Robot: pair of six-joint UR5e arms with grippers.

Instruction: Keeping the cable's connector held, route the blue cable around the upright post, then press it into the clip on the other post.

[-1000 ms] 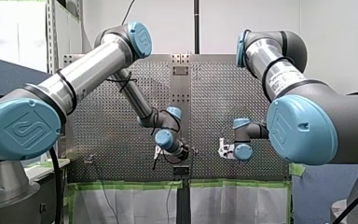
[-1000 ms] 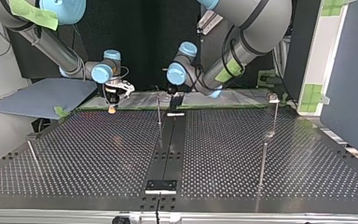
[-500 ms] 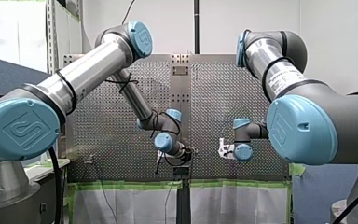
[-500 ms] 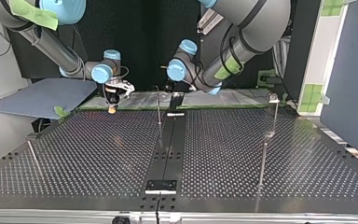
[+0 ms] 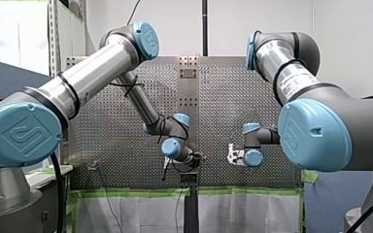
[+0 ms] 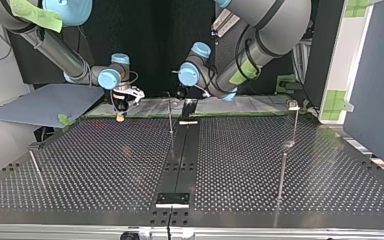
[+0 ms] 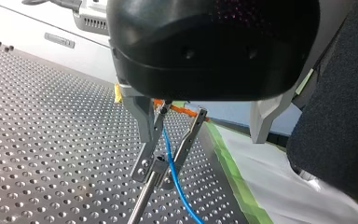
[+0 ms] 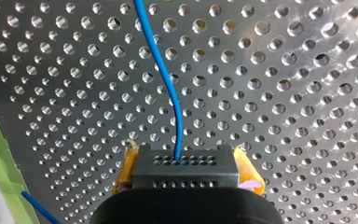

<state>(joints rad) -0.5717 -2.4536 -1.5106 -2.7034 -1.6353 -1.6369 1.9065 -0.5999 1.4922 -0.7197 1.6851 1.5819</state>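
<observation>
Left wrist view, entry 1: my left pincer.
- State: metal fingers spread, pinching nothing.
- Contents: the blue cable runs loose between the fingers. The forked clip on its post sits at the fingertips, above the perforated table.
- Step, as judged: pressing the cable into the clip on this post.
- Handling: press the cable low into the clip so it cannot ride over the top. Leave some slack in the cable. Let neither finger strike the post.

Right wrist view, entry 2: my right pincer.
- State: yellow pads pressed together on the black connector.
- Contents: the cable leaves the connector ahead of the pincer in a gentle curve.
- Handling: a firm hold and no tugging while the other arm routes.

Front view, entry 3: poses.
- My left arm has its elbow high. The forearm slants down to a bent wrist at mid-table.
- My right arm has its wrist level. Its pincer points toward the left one, near it but apart.
</observation>
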